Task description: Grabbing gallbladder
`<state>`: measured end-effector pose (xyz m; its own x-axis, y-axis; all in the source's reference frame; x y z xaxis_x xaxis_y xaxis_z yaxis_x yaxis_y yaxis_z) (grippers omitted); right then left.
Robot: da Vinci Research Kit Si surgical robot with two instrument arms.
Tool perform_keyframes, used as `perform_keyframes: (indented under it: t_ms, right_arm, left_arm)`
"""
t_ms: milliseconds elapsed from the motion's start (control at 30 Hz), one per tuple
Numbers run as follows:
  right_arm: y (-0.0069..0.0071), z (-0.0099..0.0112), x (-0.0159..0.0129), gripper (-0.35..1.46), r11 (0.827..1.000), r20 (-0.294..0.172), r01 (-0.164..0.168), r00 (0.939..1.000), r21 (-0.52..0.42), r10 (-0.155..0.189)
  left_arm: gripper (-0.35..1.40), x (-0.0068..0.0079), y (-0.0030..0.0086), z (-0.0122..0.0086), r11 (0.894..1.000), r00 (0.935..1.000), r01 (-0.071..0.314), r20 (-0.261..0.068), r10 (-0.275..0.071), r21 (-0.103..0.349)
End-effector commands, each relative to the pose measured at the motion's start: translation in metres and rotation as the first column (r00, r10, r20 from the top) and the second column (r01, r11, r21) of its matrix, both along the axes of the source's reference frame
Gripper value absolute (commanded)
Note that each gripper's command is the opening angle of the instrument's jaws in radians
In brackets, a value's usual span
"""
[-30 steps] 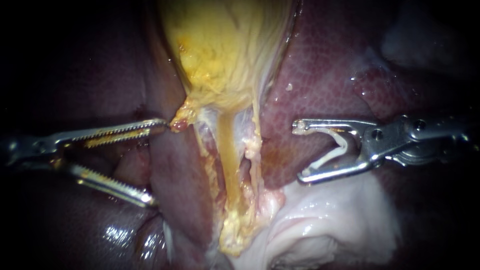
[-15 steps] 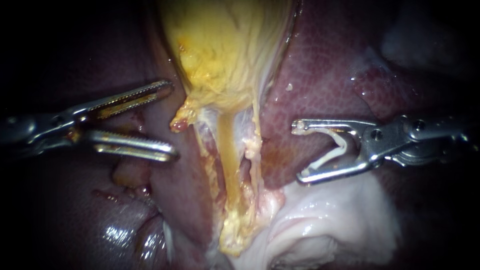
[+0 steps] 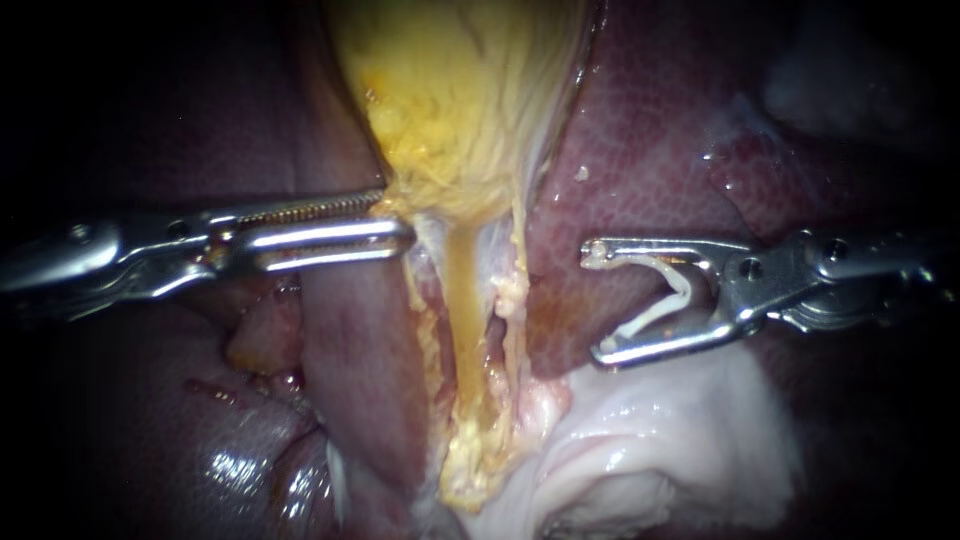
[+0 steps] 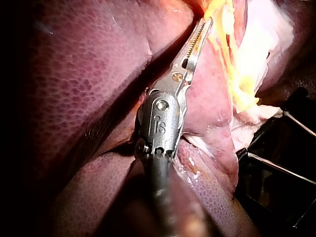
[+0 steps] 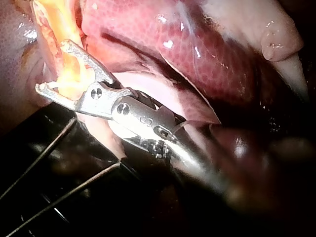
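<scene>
Gallbladder (image 3: 460, 100): far centre, yellow, tapering nearward to a narrow neck. Left instrument (image 3: 397, 218): end effector pressed together on the neck's left edge, pinching gallbladder tissue. Confirm a full bite across both serrated faces before applying traction; avoid holding only the thin fringe, judged likely to tear. Apply pull gently and steadily, keeping clear of the liver (image 3: 640, 150) on either side. Right instrument (image 3: 598, 303): well right of the neck, end effector spread wide, carrying a white clip (image 3: 686, 283) seated against both sides. Count: one gallbladder, one liver, two instruments, one clip.
</scene>
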<state>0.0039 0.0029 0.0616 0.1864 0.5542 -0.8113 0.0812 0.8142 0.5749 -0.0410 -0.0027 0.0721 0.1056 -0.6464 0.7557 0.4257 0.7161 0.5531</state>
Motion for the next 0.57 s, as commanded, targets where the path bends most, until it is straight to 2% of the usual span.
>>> perform_keyframes:
  t_ms: [33, 100, 267, 400, 567]
  right_arm:
    - [0.0000, 0.0000, 0.0000, 0.60, 1.000, 0.000, 0.001, 1.0000, 0.000, -0.001]
    - [0.0000, 0.0000, 0.0000, 0.60, 1.000, 0.000, 0.001, 1.0000, 0.000, -0.001]
    - [0.0000, -0.0001, 0.0000, 0.60, 1.000, 0.000, 0.001, 1.0000, 0.000, -0.001]
    - [0.0000, -0.0001, 0.0000, 0.60, 1.000, 0.000, 0.001, 1.0000, 0.000, -0.001]
    - [0.0000, -0.0001, 0.0000, 0.60, 1.000, 0.000, 0.000, 1.0000, 0.000, 0.000]
  left_arm:
    - [-0.35, 0.0001, 0.0000, 0.0000, 1.000, 1.0000, -0.002, -0.007, 0.002, 0.001]
    - [-0.35, 0.0004, 0.0000, -0.0002, 1.000, 0.9997, 0.000, -0.026, 0.000, 0.007]
    - [-0.35, 0.0008, 0.0001, -0.0004, 1.000, 0.9991, 0.005, -0.043, -0.005, 0.013]
    - [-0.35, 0.0007, 0.0001, -0.0005, 1.000, 0.9987, 0.013, -0.049, -0.013, 0.012]
    - [-0.35, 0.0007, 0.0001, -0.0008, 1.000, 0.9992, 0.003, -0.039, -0.002, 0.017]
